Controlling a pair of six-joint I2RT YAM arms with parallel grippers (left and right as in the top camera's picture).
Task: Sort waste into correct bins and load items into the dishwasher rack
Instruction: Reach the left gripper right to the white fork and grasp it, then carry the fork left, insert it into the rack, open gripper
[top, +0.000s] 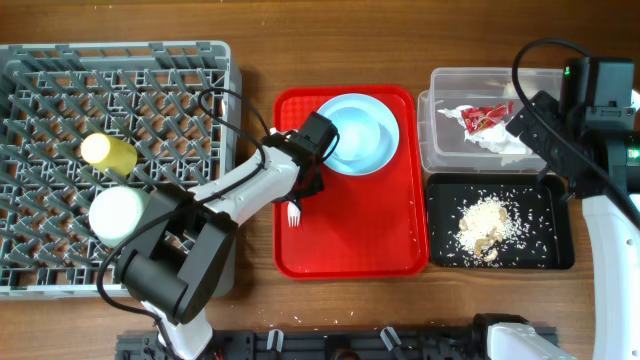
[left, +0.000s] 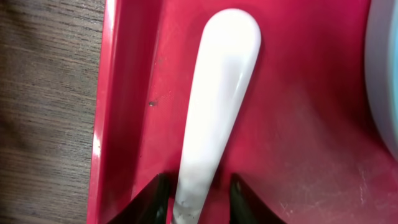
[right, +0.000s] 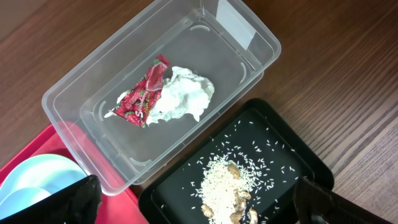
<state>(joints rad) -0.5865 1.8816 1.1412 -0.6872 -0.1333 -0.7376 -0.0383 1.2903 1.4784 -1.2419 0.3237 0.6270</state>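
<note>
- Overhead: my left claw reaches down into the red tray, at the white plastic fork and near the light-blue plate.
- Left wrist: my fingers stand close on either side of the fork's handle. I cannot tell whether they pinch it.
- Right wrist: my right claw gapes wide and holds nothing. It is above the clear tub, which holds the napkin and the red wrapper, and above the black tray of rice crumbs.

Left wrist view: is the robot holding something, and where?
The left fingers straddle the white fork at its narrow neck; whether they grip it cannot be told.
</note>
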